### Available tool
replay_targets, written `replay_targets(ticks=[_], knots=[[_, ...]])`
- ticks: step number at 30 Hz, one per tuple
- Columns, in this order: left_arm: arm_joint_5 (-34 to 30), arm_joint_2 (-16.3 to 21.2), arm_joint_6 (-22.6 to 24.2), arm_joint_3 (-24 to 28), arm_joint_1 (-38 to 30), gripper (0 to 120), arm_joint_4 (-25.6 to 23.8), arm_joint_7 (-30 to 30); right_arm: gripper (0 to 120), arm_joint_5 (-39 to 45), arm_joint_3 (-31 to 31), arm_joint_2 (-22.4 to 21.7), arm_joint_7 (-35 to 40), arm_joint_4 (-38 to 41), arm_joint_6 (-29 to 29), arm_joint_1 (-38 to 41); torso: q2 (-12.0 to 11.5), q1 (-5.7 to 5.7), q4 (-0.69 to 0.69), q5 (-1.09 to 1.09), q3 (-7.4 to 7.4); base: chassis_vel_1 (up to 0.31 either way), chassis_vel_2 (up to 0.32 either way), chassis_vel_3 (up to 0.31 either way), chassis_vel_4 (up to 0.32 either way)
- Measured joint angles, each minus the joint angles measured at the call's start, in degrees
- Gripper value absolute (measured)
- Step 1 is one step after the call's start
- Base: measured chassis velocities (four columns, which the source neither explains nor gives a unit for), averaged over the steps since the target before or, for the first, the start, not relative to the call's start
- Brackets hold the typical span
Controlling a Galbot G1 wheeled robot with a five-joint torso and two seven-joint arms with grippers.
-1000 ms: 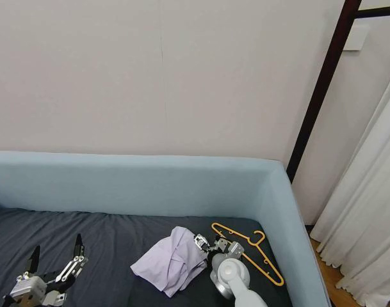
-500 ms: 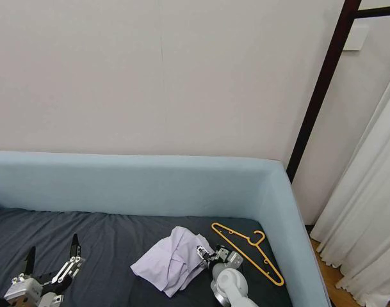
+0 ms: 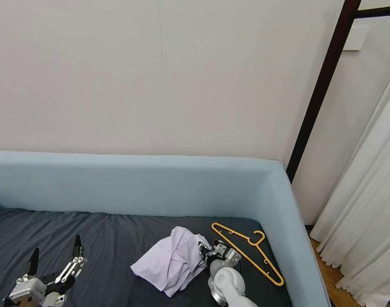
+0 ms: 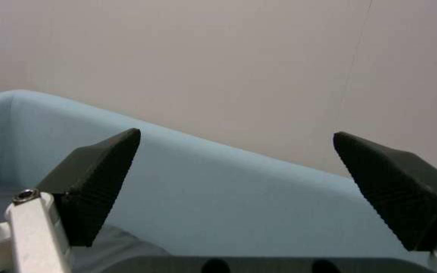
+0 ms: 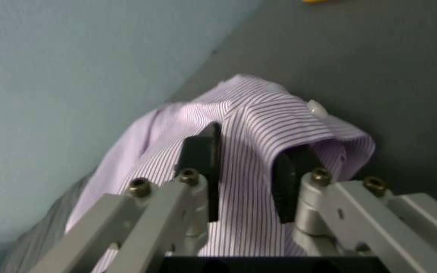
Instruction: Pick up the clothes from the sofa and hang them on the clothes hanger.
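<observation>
Right tool (image 5: 252,170) pinches a fold of the striped shirt (image 3: 172,261) on the sofa (image 3: 150,185); left tool (image 3: 56,249) gapes wide at the shirt's nine o'clock.

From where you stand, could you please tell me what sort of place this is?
Probably a domestic living room: a light-blue upholstered sofa, white curtains beside it, and a crumpled lilac striped shirt near an orange plastic hanger on the dark seat.

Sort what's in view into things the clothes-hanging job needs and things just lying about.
Job: striped shirt, pinched by the right end effector; orange hanger beside it; sofa they lie on; left end effector, open above the seat.
Lying about: white curtain; wall.
</observation>
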Motion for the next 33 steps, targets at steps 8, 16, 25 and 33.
replay_targets(ticks=[8,16,25,33], knots=[[0.02,-0.23,-0.17,0.5,-0.29,100,0.02,-0.02,0,0.52,-1.68,-1.78,-0.89,5.27,3.91,-0.63,0.0,0.0,0.0,0.0,0.0,0.0,0.0,0.0,0.0],[0.06,-0.27,-0.36,1.38,-0.66,100,0.14,-0.05,0,3.9,-3.38,-7.16,-0.67,20.56,5.21,-2.07,0.0,0.0,0.0,0.0,0.0,0.0,0.0,0.0,0.0],[0.01,0.13,-0.37,2.08,-1.12,100,0.07,-0.1,0,8.43,-2.22,-14.49,-0.42,35.97,5.9,1.82,0.0,0.0,-0.01,0.01,0.0,0.0,0.0,0.0,0.0],[-0.14,0.33,-0.37,2.23,-1.22,100,-0.37,-0.24,0,13.06,-2.05,-22.42,-1.7,42.22,7.61,11.24,0.0,0.0,0.0,0.01,0.0,0.0,0.0,0.0,0.0]])
